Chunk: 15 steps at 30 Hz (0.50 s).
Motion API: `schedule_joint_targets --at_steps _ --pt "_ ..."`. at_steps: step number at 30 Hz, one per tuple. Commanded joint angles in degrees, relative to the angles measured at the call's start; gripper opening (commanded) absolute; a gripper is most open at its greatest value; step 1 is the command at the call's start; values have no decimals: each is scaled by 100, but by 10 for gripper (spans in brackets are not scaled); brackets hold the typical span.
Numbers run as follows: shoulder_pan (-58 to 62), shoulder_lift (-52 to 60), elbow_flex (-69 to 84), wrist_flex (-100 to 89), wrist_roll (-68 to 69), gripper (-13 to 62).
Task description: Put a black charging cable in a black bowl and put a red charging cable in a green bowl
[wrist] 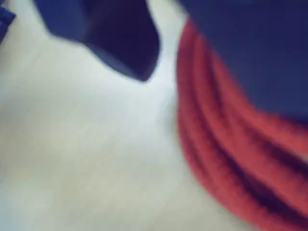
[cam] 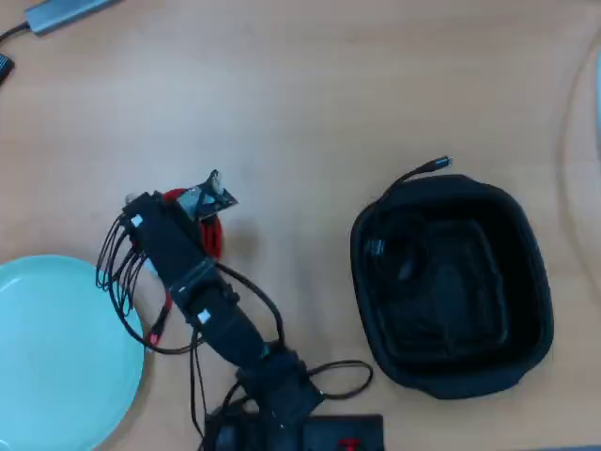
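The red charging cable (wrist: 216, 144) fills the right of the blurred wrist view as a coil on the pale table. My gripper (wrist: 171, 60) is open, low over it: one dark finger (wrist: 122, 41) stands left of the coil with bare table between, and the other dark jaw is above the coil's right part. From overhead the gripper (cam: 192, 211) covers most of the red charging cable (cam: 212, 240), and a red plug end (cam: 158, 324) trails toward the green bowl (cam: 56, 348) at the lower left. At the right, the black bowl (cam: 521, 282) holds the black charging cable (cam: 390, 249), its plug over the rim.
My arm (cam: 216, 310) runs from its base at the bottom centre up-left, with loose black wires beside it. A grey device (cam: 66, 11) lies at the top left edge. A pale curved edge (cam: 568, 113) shows at the far right.
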Motion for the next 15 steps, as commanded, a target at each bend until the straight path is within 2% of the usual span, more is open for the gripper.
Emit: schedule_joint_targets --at_steps 1,6,12,15 --pt "-114 -62 0 -220 26 291" --pt "-396 -70 176 -976 35 293" --pt "-659 97 1406 -3278 79 290" --pt "-677 220 1521 -3489 79 257"
